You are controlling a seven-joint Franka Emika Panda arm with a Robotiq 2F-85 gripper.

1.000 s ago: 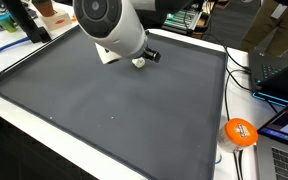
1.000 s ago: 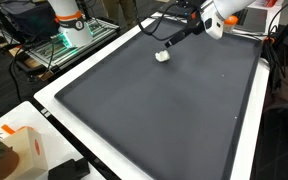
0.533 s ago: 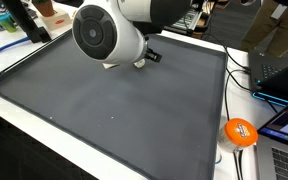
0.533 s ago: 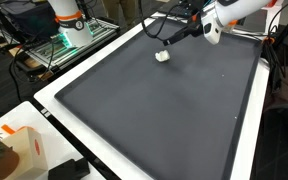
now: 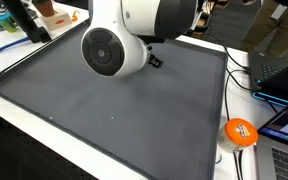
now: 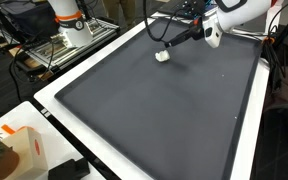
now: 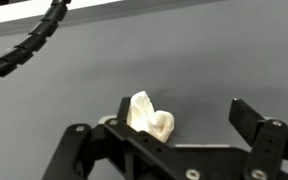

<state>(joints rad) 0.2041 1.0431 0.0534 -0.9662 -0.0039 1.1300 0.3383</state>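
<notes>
A small crumpled white lump (image 6: pixel 162 56) lies on the dark grey mat (image 6: pixel 154 110) near its far edge. In the wrist view the white lump (image 7: pixel 150 118) sits between the jaws, close against the left finger (image 7: pixel 125 111), with a wide gap to the right finger (image 7: pixel 250 118). My gripper (image 7: pixel 187 116) is open and holds nothing. In an exterior view the gripper (image 6: pixel 168 42) hangs just above and beside the lump. In an exterior view my arm's round white joint (image 5: pixel 109 50) hides the lump.
The mat (image 5: pixel 104 120) lies on a white table with a raised rim (image 6: pixel 46 98). A jar with an orange lid (image 5: pixel 240 132), cables and a laptop (image 5: pixel 284 70) lie off the mat. Another robot base (image 6: pixel 68 20) and a box (image 6: pixel 24 148) stand beyond it. A black cable hose (image 7: pixel 34 50) crosses the wrist view.
My arm has swung so that its round joint now covers the lump in one exterior view. The gripper has shifted slightly beside the lump. The lump has not moved, and the jaws stay open.
</notes>
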